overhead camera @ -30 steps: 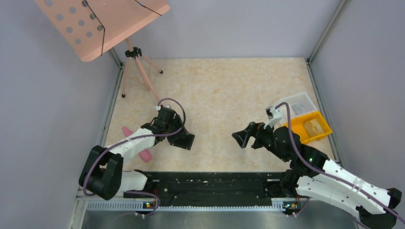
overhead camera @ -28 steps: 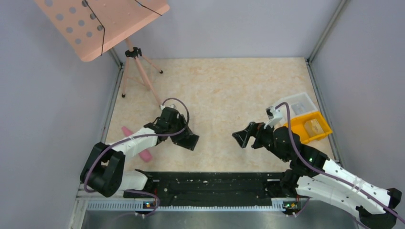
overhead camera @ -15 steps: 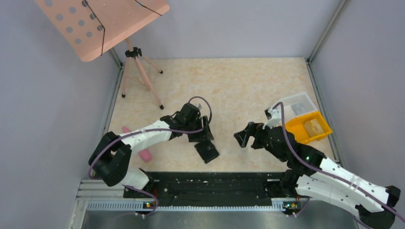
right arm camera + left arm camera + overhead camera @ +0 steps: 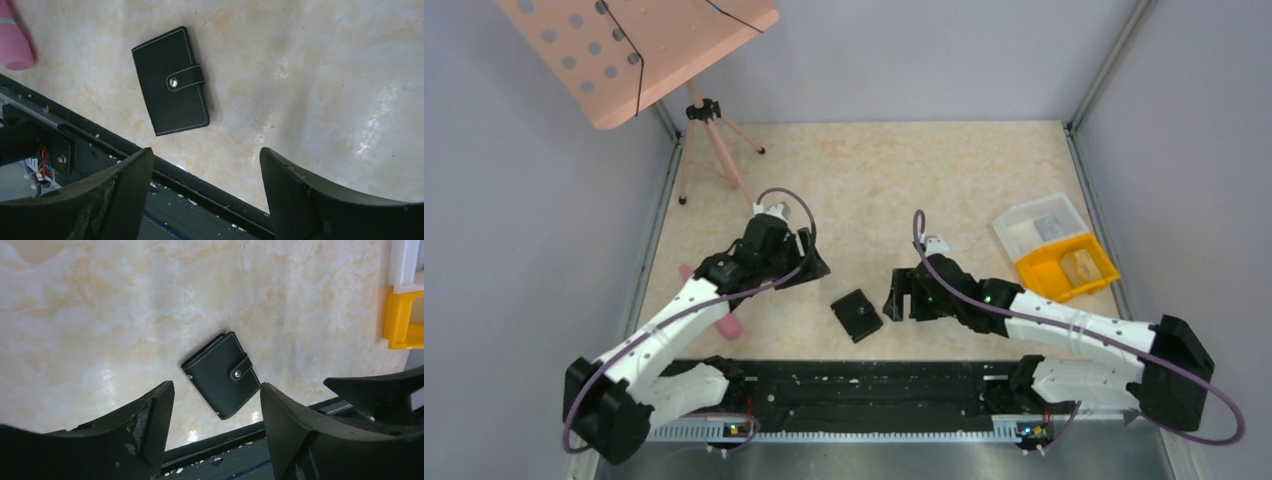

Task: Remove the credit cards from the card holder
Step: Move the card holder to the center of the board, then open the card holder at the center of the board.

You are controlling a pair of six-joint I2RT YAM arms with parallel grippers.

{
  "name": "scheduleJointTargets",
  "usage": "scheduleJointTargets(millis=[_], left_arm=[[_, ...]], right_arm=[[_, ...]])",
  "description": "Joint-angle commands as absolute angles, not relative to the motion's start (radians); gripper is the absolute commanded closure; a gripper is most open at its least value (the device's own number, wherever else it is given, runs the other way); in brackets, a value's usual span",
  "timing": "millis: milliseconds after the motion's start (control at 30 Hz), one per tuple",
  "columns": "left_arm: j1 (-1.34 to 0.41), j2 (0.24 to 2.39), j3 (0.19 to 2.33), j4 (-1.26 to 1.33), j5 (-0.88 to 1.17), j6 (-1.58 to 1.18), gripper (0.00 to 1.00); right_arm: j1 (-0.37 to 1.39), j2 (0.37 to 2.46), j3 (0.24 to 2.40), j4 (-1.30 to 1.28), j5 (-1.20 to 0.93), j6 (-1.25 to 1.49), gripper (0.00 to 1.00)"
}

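The card holder [image 4: 857,314] is lying flat and closed on the tabletop [image 4: 904,180], close to the black rail [image 4: 864,385] at the near edge and turned at an angle to it. Its strap [image 4: 186,80] is wrapping over one long edge and is fastened by a metal snap [image 4: 173,82]. No card is showing yet, so the task looks to be barely begun.

Your right hand [image 4: 904,296] is hovering just beside the holder on its right, jaws spread wide and gripping nothing. Your left hand [image 4: 812,258] is hanging farther off, up and to the left, equally released and empty. Only the left wrist camera is framing the holder between its fingertips.

You are probably setting up another grasp, and the snap is the crux. Since the holder is lying so flat, try bringing one hand down across its narrow width, a fingertip on each long edge, twisting the wrist to match the holder's angle. Keep that grip clear of the strap so the other hand can be working the strap's free end loose. Be careful with the rail: pushing the holder nearward could be wedging it against that edge.

A pink object [image 4: 724,322] is lying to the left, and the yellow bin [image 4: 1064,265] and clear tray [image 4: 1036,225] are sitting together on the right.
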State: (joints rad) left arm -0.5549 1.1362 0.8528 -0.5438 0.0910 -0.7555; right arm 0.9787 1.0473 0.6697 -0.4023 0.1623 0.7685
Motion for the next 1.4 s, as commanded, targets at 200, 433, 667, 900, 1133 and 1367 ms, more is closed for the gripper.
scheduleJointTargets(millis=[200,433,667,900,1133,1367], left_arm=[[-0.551,0.670,0.685,-0.632,-0.154,-0.743,0.26],[-0.550,0.563,0.667,-0.679,-0.183,-0.735,0.26],[-0.550,0.520,0.648,-0.705,-0.195,-0.773,0.26],[-0.549,0.495,0.584,-0.678,-0.148,-0.843,0.26],[-0.549,0.484,0.480,-0.565,-0.038,-0.927,0.27],[-0.550,0.559,0.455,-0.535,0.040,-0.946,0.29]], right_arm=[[1.036,1.345,0.837,-0.315,0.111,0.800,0.29],[1.072,1.556,1.004,-0.408,0.209,0.792,0.37],[1.087,1.683,1.077,-0.428,0.219,0.772,0.46],[1.134,1.812,1.165,-0.570,0.397,0.730,0.49],[1.143,1.835,1.134,-0.564,0.405,0.746,0.70],[1.143,1.760,1.090,-0.531,0.375,0.758,0.91]])
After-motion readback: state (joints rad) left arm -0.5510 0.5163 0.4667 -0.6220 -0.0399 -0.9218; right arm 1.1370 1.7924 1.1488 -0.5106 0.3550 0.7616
